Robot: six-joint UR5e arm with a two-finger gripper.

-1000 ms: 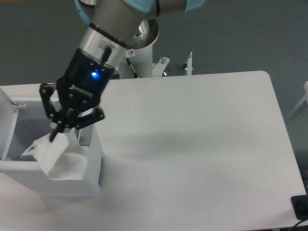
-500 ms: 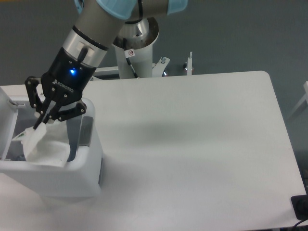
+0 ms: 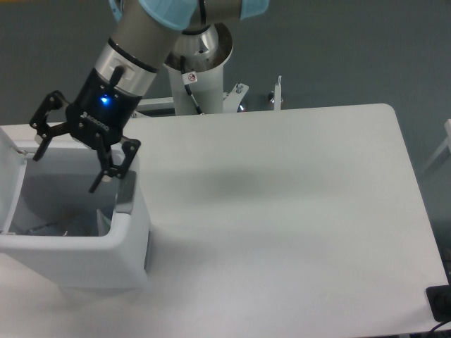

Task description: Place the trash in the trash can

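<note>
Inside the boxy white plastic trash can (image 3: 84, 253), pale trash (image 3: 67, 227) lies dimly at the bottom. Above its opening hangs the black two-finger gripper (image 3: 65, 160), fingers spread apart, empty. White writing on it reads ROBOTIQ.
</note>
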